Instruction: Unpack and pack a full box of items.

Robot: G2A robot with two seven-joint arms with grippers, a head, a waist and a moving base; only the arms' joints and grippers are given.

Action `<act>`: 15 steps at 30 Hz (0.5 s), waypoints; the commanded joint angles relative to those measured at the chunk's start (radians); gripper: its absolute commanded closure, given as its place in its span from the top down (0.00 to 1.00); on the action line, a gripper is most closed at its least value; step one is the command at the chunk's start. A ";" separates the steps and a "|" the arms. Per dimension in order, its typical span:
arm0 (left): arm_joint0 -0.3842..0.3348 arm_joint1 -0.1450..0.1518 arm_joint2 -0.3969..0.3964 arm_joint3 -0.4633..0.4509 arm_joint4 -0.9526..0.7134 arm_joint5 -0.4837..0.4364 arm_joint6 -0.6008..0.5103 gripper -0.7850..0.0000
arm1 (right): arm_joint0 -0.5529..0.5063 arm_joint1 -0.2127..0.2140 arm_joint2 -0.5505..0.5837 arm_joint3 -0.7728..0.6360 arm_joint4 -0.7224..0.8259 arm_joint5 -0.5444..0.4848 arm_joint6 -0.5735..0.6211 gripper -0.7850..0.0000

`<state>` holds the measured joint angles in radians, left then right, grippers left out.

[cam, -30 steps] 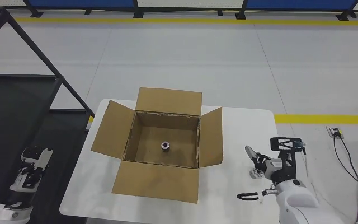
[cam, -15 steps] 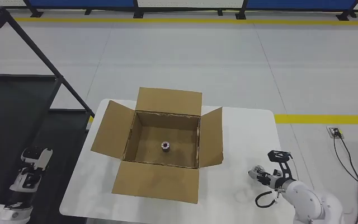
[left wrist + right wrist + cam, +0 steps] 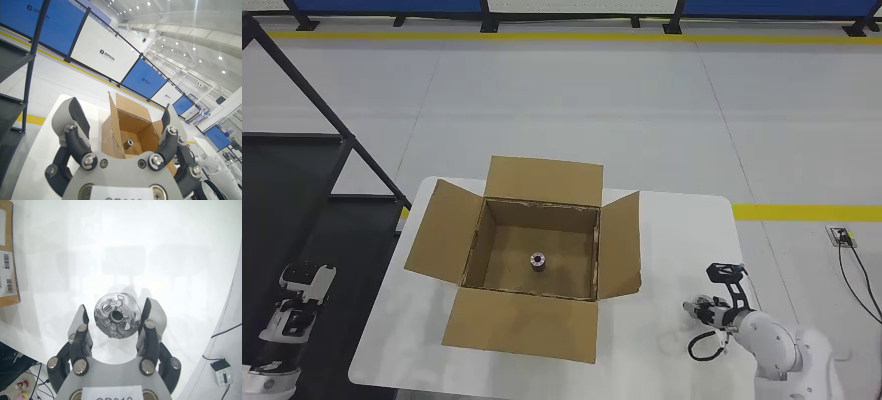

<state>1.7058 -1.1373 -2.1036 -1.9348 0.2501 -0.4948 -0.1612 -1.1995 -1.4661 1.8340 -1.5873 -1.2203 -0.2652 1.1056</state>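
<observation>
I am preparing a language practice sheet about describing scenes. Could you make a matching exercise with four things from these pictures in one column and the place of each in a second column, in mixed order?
Things
1. small metal cylinder
2. round metal part
3. left gripper
4. cardboard box

Places
A. inside the open right gripper
B. on the white table, flaps open
C. on the floor of the box
D. beside the table, off its edge

Pairs: 1-C, 2-A, 3-D, 4-B
</observation>
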 commanded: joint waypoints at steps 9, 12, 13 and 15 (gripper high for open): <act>0.000 0.000 0.000 0.000 0.000 0.000 0.000 1.00 | -0.066 0.009 -0.018 -0.271 0.065 0.079 -0.090 0.00; 0.000 0.000 0.000 0.000 0.000 0.000 0.000 1.00 | -0.124 0.005 -0.072 -0.501 0.066 0.127 -0.134 0.00; 0.000 0.000 0.000 0.000 0.000 0.000 0.000 1.00 | -0.139 0.004 -0.105 -0.574 0.054 0.131 -0.139 0.00; 0.000 0.000 0.000 0.000 0.000 0.000 0.000 1.00 | -0.159 0.003 -0.183 -0.693 0.009 0.152 -0.159 0.00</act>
<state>1.7058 -1.1373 -2.1036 -1.9348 0.2501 -0.4948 -0.1612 -1.3502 -1.4629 1.7007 -2.1951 -1.1833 -0.1216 0.9545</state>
